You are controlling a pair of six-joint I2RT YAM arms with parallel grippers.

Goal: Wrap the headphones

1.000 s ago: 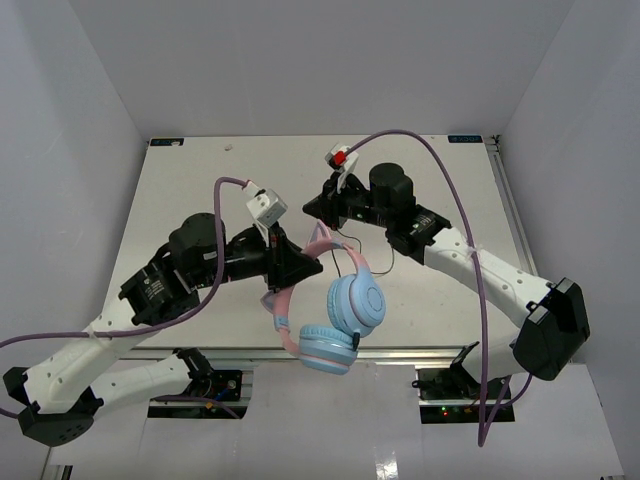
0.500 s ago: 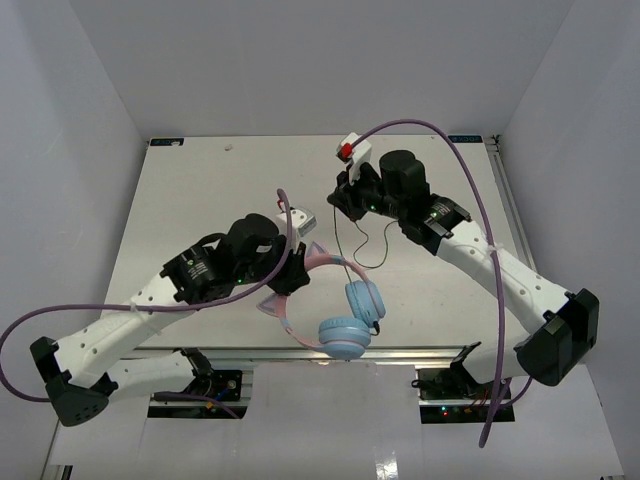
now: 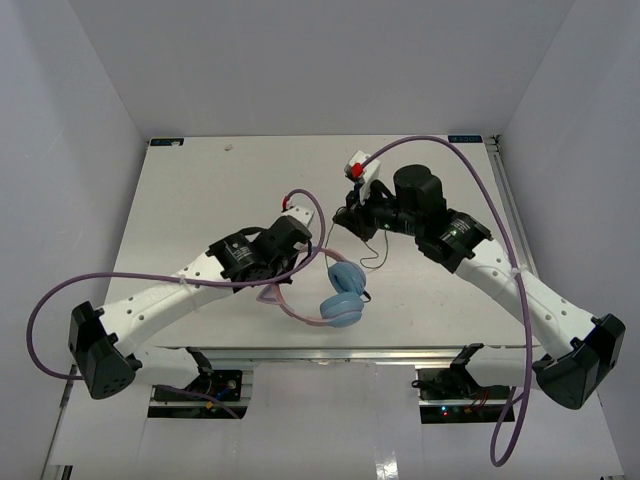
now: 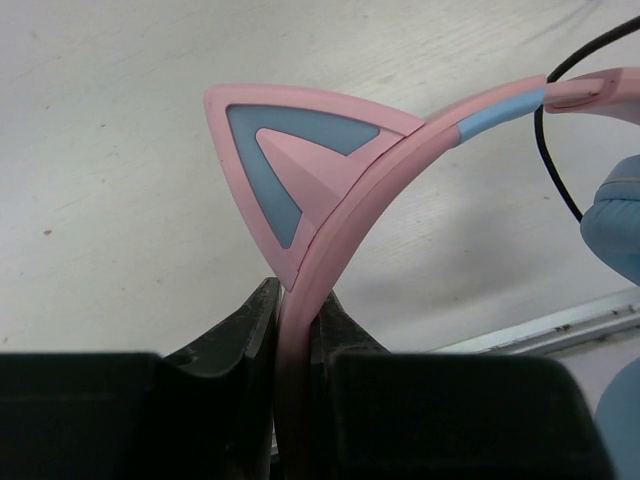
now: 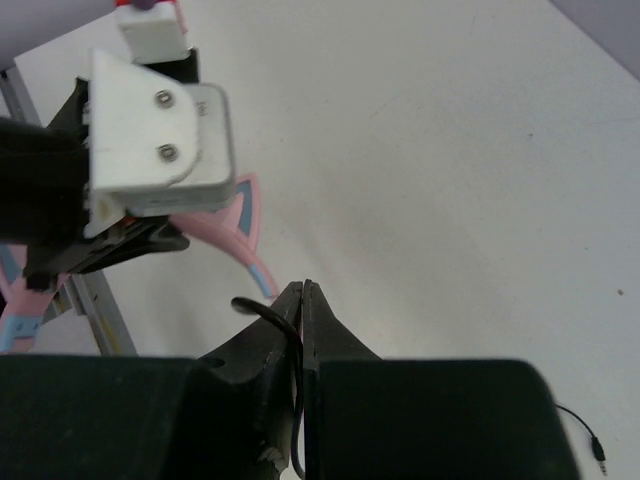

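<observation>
While the left gripper (image 4: 297, 300) is clamped on the headphones' (image 3: 342, 310) pink headband (image 4: 400, 150), right beside a cat ear (image 4: 290, 160), the right gripper (image 5: 303, 300) is pinched closed on the thin black cable (image 5: 262, 312). Blue ear cups (image 3: 347, 276) sit centre, close to the table's (image 3: 200, 190) near edge, just right of the left gripper. The cable plug (image 5: 600, 458) lies loose on the table.

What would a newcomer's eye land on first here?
The pink cat ear fills the left wrist view, its headband clamped in the left gripper's jaws. From above, the light-blue ear cups are by the table's front edge, while the right gripper's jaws pinch the black cable.
</observation>
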